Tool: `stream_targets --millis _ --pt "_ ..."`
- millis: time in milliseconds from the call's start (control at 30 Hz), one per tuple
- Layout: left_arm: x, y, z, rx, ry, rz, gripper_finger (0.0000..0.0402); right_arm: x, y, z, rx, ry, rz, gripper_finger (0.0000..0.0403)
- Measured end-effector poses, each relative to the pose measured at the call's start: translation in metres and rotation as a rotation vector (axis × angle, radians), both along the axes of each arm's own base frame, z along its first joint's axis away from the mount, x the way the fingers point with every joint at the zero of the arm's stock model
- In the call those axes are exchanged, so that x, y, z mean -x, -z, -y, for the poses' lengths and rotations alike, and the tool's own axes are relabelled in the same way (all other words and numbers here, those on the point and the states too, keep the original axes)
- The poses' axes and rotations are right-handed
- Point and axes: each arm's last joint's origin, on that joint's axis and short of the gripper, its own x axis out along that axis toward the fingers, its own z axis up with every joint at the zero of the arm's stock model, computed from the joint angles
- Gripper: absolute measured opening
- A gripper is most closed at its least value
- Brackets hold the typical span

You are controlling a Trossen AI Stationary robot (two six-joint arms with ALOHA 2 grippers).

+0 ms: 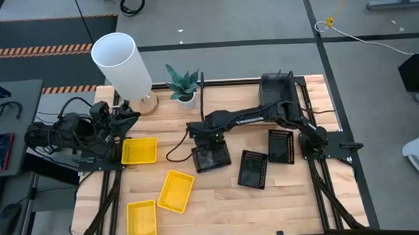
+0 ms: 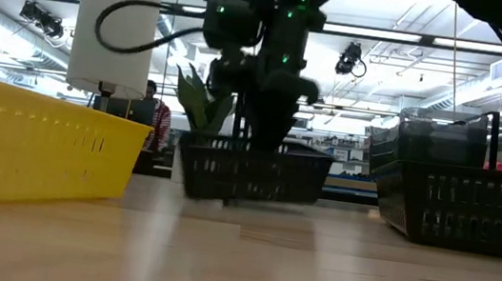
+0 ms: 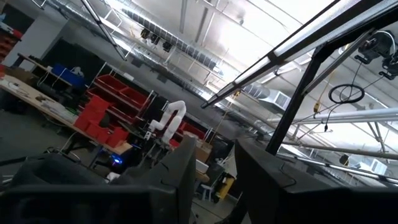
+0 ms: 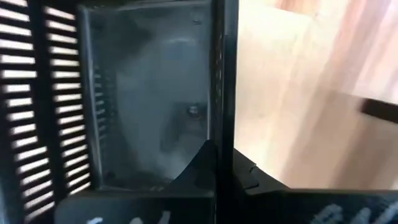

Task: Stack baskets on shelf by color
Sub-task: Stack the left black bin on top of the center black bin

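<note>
Right gripper stretched out over mid-table, fingers closed on the wall of a black perforated basket, as seen in the right wrist view with the wall pinched between the pads; basket apparently lifted just clear of the wood in the low view. Two more black baskets lying just beyond it, toward the right arm's base. Dark grey baskets stacked behind, at the back edge. Three yellow baskets close together on the other side. Left gripper parked near the lamp shade, partly open. Pale wooden plank table; small plant behind the pincer. Beyond, grey floor, striped mat, ceiling lights, red bins. Legible writing: TROSSEN on the right arm.
</note>
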Motion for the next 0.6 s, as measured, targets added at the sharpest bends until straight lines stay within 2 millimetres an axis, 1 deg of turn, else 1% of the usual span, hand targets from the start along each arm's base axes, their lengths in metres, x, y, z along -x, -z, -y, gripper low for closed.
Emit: stream_targets --millis 67,167,233,333,400,467,600 --pt "0.000 0.000 0.000 0.001 0.000 -0.004 0.0119 0.003 -0.015 0.000 0.015 -0.098 -0.002 0.0005" --pt "-0.001 0.001 -0.001 0.047 -0.019 -0.012 0.0118 0.011 -0.041 -0.011 0.028 -0.311 0.023 0.0004" --pt "-0.003 0.002 -0.001 0.076 -0.036 -0.020 0.0119 0.021 -0.055 -0.021 0.001 -0.470 0.017 0.0003" --pt "-0.006 0.003 -0.002 0.090 -0.059 -0.035 0.0118 0.040 -0.071 -0.037 -0.053 -0.697 -0.036 0.0002" --pt "-0.007 0.004 -0.001 0.089 -0.060 -0.041 0.0119 0.050 -0.077 -0.047 -0.067 -0.781 -0.087 0.0002" --pt "-0.009 0.004 -0.001 0.088 -0.060 -0.046 0.0119 0.057 -0.079 -0.057 -0.082 -0.826 -0.135 0.0002" --pt "-0.011 0.005 -0.001 0.075 -0.066 -0.059 0.0119 0.064 -0.074 -0.072 -0.099 -0.890 -0.189 0.0002"
